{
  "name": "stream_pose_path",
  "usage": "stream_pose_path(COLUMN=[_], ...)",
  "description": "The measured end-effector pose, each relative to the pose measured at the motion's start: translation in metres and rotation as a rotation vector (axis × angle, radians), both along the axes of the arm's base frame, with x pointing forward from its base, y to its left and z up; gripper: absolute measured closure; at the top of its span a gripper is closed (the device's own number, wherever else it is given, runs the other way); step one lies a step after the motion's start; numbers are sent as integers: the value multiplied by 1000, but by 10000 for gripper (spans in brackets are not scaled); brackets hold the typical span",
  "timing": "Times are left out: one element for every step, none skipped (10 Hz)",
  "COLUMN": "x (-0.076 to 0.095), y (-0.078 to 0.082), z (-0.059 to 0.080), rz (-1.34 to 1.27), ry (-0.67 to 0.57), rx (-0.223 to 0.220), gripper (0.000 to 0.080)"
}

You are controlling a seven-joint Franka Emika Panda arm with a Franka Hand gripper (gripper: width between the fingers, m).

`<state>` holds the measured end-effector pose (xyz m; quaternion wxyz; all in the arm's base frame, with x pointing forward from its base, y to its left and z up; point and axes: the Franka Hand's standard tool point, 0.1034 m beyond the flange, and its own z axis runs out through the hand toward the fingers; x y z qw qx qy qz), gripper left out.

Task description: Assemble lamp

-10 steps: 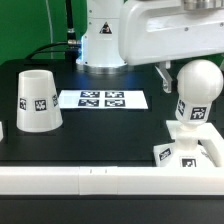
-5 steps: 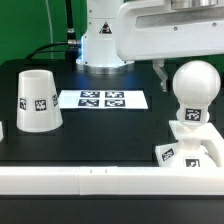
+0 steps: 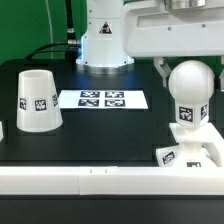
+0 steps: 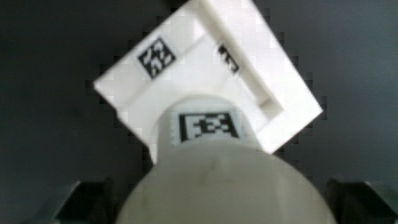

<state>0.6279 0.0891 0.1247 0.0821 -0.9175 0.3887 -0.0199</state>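
The bulb (image 3: 191, 88) stands upright with its stem in the flat square base (image 3: 205, 152) at the exterior view's right. My gripper (image 3: 186, 72) reaches down around the bulb's round head, and one finger (image 3: 160, 68) shows beside it. In the wrist view the bulb's head (image 4: 214, 185) fills the space between my two dark fingers (image 4: 80, 203), its tagged stem points at the base (image 4: 267, 70) below, and my gripper (image 4: 217, 202) looks shut on it. The tapered shade (image 3: 37, 100) stands apart at the exterior view's left.
The marker board (image 3: 102, 99) lies flat in the middle of the black table. A white rail (image 3: 90, 178) runs along the near edge. The arm's pedestal (image 3: 100, 45) stands at the back.
The bulb's head has shifted slightly toward the exterior view's left together with my gripper. The stem's foot stays on the base. The shade has not moved.
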Motion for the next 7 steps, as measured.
stream_pose_path(x=[0,-1,-1,-1,-1,-1,-1], y=[1,3,5,6,7,9,8], z=[0,0,0,1,1,1,0], rz=[-85,-174,-215,-282,-322,-334,-284], ry=[13,27,36,49,55,57,52], rx=[11,21,27,41,49,56,48], gripper=[223,223,223,223,223,165,165])
